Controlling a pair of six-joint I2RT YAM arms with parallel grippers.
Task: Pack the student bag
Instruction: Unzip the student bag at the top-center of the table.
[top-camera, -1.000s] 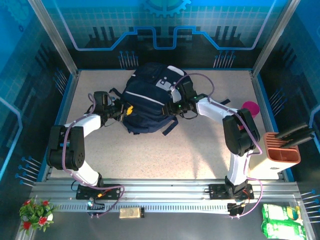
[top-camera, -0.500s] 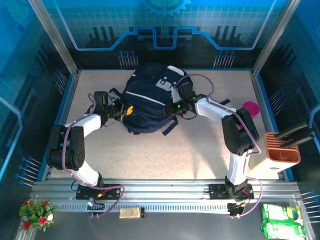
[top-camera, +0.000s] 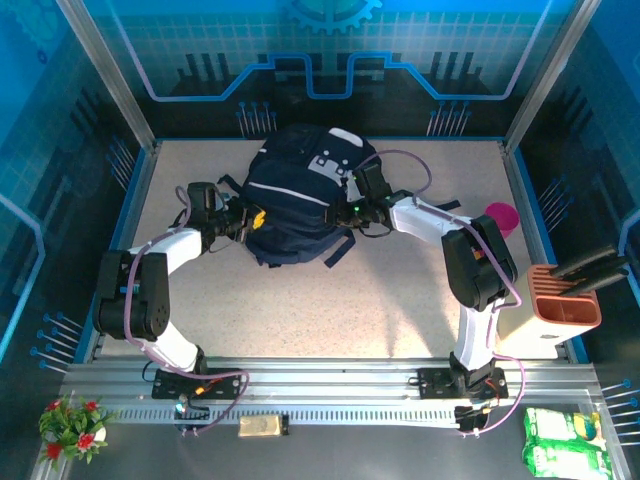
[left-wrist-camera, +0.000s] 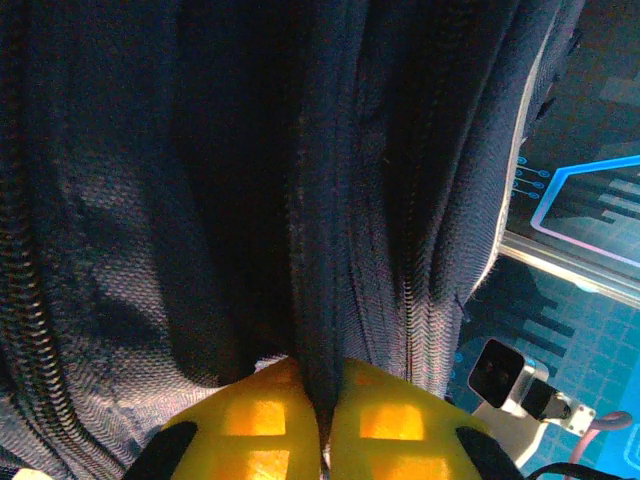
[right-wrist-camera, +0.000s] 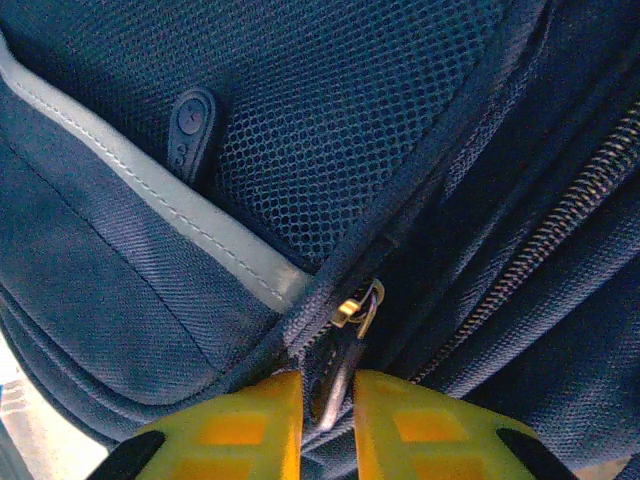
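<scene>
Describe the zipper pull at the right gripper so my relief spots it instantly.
Start at the student bag, the big navy backpack on the table. On its side by the right gripper, find the mesh panel edged by a pale grey stripe. The zipper pull hangs below from a brass-coloured slider, between closing yellow fingers; the neighbouring zipper shows bare teeth.

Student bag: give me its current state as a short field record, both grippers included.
bag: student bag, lying on the table, far centre
left gripper: shut on a fold of the bag's side fabric
right gripper: closing on the zipper pull
nearby: pink round object near the table's right edge, apart from the bag
</scene>
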